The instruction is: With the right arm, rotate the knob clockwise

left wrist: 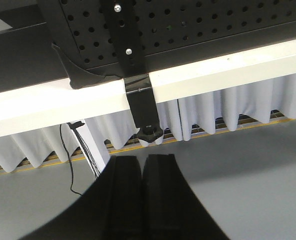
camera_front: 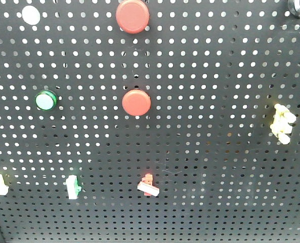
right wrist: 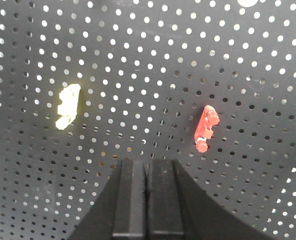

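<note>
Pegboard (right wrist: 138, 75) holds red knob (right wrist: 206, 129) up-right of closed right fingers (right wrist: 130, 200).

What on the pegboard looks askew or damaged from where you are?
Nothing looks damaged. The red knob sits tilted rather than level on the pegboard. The right gripper faces the board with fingers together, touching nothing.

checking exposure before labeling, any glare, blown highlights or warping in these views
Front view: the yellow switch and white cap are blown out, backlight glowing through the pegboard holes. Left wrist view: white table edge overexposed. Right wrist view: hole rows bow, lens distortion; yellow part glows.
</note>
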